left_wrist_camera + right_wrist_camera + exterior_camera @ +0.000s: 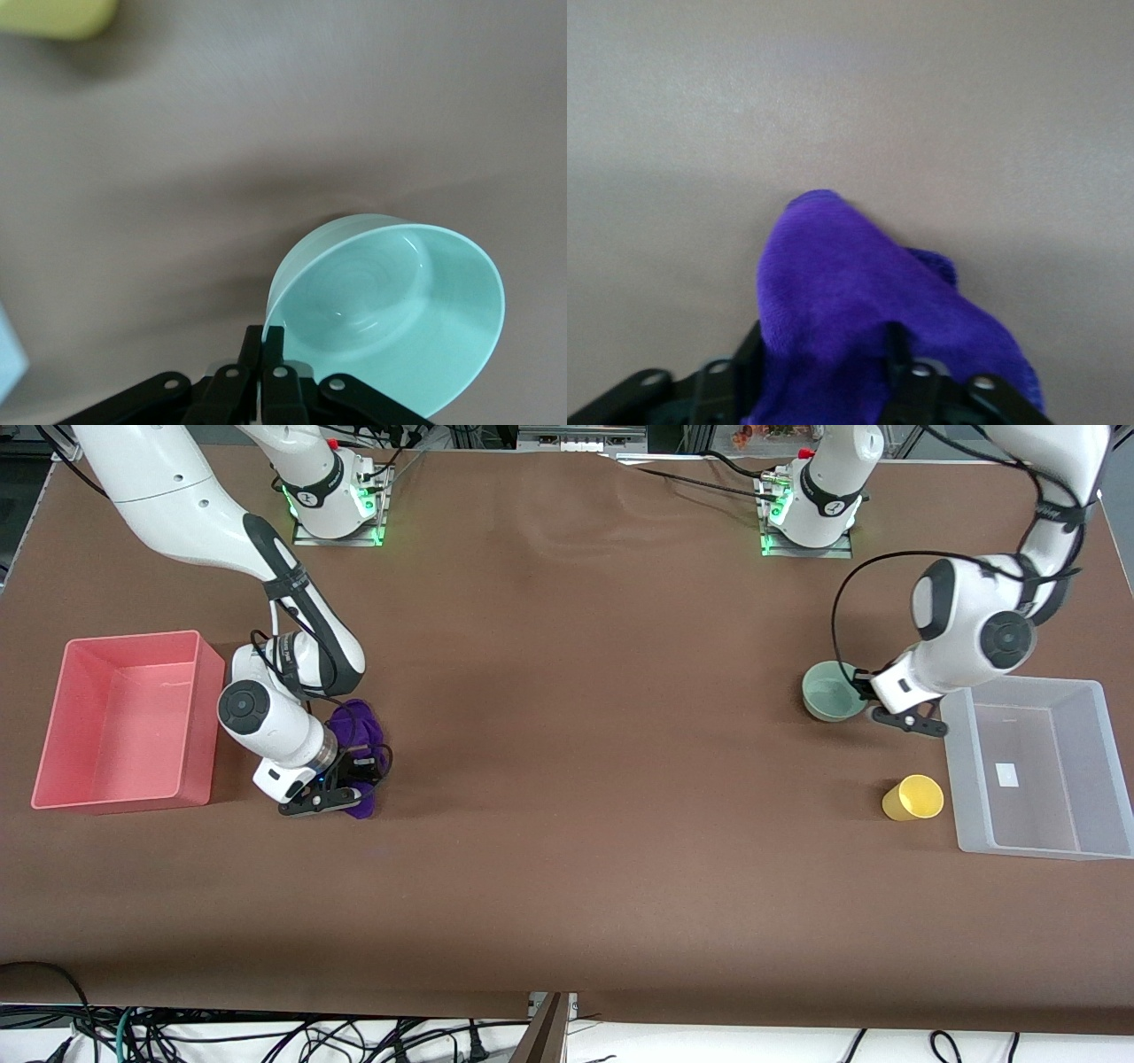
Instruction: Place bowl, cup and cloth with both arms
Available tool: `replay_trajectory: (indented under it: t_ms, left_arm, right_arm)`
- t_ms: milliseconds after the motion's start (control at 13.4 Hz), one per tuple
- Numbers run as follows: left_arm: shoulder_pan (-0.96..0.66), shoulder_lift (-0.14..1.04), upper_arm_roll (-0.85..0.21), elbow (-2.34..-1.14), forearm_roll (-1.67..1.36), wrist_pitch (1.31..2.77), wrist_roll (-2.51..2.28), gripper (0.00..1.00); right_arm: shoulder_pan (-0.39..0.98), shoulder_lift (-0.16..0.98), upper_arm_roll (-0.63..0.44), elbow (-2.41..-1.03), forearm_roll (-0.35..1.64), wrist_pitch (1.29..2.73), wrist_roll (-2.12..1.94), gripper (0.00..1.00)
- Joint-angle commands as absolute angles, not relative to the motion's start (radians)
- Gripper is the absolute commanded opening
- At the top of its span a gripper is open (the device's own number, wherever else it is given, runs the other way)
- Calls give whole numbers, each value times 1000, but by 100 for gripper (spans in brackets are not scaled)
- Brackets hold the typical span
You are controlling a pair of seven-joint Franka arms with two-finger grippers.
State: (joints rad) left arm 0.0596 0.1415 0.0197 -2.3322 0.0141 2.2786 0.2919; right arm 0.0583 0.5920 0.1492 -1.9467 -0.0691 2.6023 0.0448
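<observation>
The pale mint-green bowl [831,691] sits toward the left arm's end of the table, beside the clear bin. My left gripper [866,693] is shut on its rim; in the left wrist view the gripper [266,338] pinches the rim of the bowl [390,310]. The yellow cup [913,797] stands nearer the front camera than the bowl, and shows in the left wrist view [53,16]. The purple cloth [356,731] lies beside the red bin. My right gripper [335,793] is closing on it; in the right wrist view the cloth [842,283] lies between its open fingers.
A clear plastic bin [1028,841] stands at the left arm's end of the table, beside the cup and bowl. A red bin [124,717] stands at the right arm's end, beside the cloth. Brown table cover lies between them.
</observation>
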Motion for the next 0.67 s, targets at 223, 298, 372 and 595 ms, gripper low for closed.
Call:
replay_trajectory:
  t_ms: [223,298,372,595]
  left_arm:
    - [182,109,29,-1998,99,2011,601,0]
    - [195,153,55,-1938,130,2017,670,0]
    - [210,196,80,-1868,153,2017,727,0]
    - [273,309,109,-1777,153,2072,846,0]
  right_arm:
    - [52,520,152,-1858,-66,2397,22,0]
    - [46,496,149,-1820,-67,2310,2,0]
    - [41,471,146,-1778,-69,2207,-33,0]
    - [2,402,108,-1636,-71,1868,-196,0]
